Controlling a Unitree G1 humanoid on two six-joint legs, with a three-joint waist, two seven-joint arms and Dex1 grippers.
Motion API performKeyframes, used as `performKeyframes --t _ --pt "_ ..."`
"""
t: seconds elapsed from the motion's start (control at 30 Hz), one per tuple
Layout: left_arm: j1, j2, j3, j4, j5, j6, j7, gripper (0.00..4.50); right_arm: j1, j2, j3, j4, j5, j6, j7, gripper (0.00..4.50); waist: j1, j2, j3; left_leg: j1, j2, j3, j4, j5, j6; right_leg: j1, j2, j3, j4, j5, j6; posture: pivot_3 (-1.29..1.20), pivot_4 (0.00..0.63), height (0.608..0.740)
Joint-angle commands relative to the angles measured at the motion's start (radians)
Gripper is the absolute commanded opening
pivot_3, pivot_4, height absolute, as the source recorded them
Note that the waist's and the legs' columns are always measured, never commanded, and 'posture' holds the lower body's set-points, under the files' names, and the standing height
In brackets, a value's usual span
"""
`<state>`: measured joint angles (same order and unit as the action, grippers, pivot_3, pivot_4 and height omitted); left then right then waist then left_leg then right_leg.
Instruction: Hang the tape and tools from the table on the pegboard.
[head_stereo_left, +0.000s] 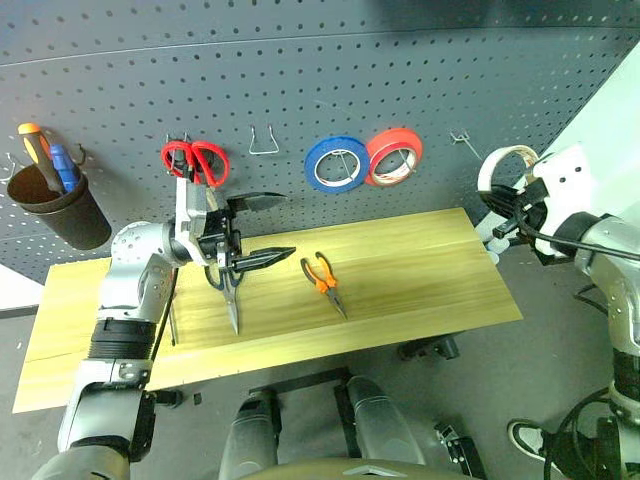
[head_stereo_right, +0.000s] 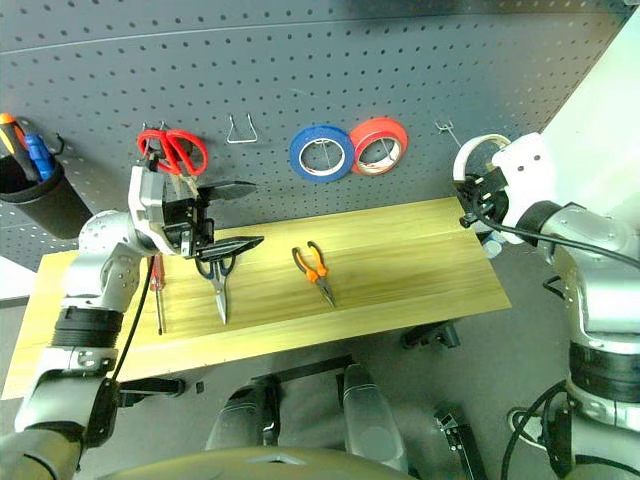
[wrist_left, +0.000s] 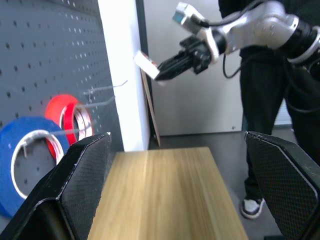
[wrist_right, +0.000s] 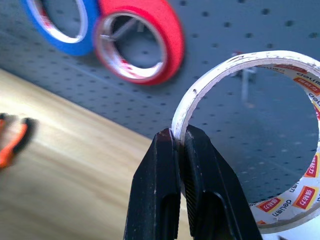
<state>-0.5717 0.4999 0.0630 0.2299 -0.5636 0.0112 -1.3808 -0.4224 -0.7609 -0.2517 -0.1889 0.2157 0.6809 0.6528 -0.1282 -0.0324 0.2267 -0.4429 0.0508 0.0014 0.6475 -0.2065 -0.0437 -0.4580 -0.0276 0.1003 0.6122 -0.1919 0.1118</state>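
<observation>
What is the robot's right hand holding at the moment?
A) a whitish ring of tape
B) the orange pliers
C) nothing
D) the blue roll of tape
A: the right hand is shut on the rim of the whitish tape ring, near the pegboard.

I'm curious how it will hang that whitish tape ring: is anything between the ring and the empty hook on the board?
Nothing visible does. The right pincer pinches the tape ring just beside the bare hook on the pegboard; the red roll hangs on another hook, off to the side.
</observation>
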Motion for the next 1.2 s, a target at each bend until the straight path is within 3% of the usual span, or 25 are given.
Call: performKeyframes --t 0.03,0.47,0.8,0.9,1.03,1.2 --pt "-0.029 -0.001 0.029 0.000 -0.010 0.002 0.018 4.50 -0.065 0.002 0.024 0.096 -0.031 -0.107 -0.018 0.02 0.000 0.001 -0.002 0.000 0.000 0.000 0.000 0.000 0.000 0.000 0.000 0.000 0.000 0.000 0.000 -0.11 0.105 0.740" --pt "-0.004 0.026 0.031 -0.070 0.021 0.094 0.158 4.50 -0.235 0.080 0.157 0.497 -0.106 -0.395 -0.017 0.02 0.002 0.001 -0.008 0.000 0.000 0.000 0.000 0.000 0.000 0.000 0.000 0.000 0.002 0.002 0.005 -0.07 0.097 0.740" --pt "0.012 0.031 0.030 -0.088 0.034 0.107 0.204 4.50 -0.460 0.171 0.201 0.913 -0.163 -0.595 -0.050 0.02 -0.001 0.003 -0.012 0.001 0.000 0.000 0.000 0.000 0.000 0.001 0.000 0.000 0.003 0.003 0.006 -0.05 0.102 0.740" --pt "0.022 0.034 0.032 -0.094 0.038 0.106 0.212 4.50 -0.495 0.185 0.209 1.010 -0.180 -0.661 -0.052 0.81 0.001 0.003 -0.012 0.001 0.000 -0.001 0.000 0.000 0.000 0.001 0.000 0.000 0.003 0.003 0.006 -0.04 0.105 0.740" --pt "0.040 0.043 0.038 -0.107 0.033 0.109 0.218 4.50 -0.475 0.176 0.205 0.986 -0.163 -0.679 0.005 2.11 0.003 0.003 -0.012 0.001 0.000 -0.001 0.000 0.000 0.000 0.001 0.000 0.000 0.003 0.003 0.007 -0.03 0.110 0.740" --pt "0.069 0.051 0.047 -0.131 0.025 0.115 0.232 4.50 -0.341 0.109 0.162 0.693 -0.091 -0.556 0.087 3.80 0.010 0.003 -0.012 0.002 -0.001 -0.001 0.000 0.000 0.000 0.001 0.000 0.000 0.005 0.003 0.007 -0.02 0.115 0.740"
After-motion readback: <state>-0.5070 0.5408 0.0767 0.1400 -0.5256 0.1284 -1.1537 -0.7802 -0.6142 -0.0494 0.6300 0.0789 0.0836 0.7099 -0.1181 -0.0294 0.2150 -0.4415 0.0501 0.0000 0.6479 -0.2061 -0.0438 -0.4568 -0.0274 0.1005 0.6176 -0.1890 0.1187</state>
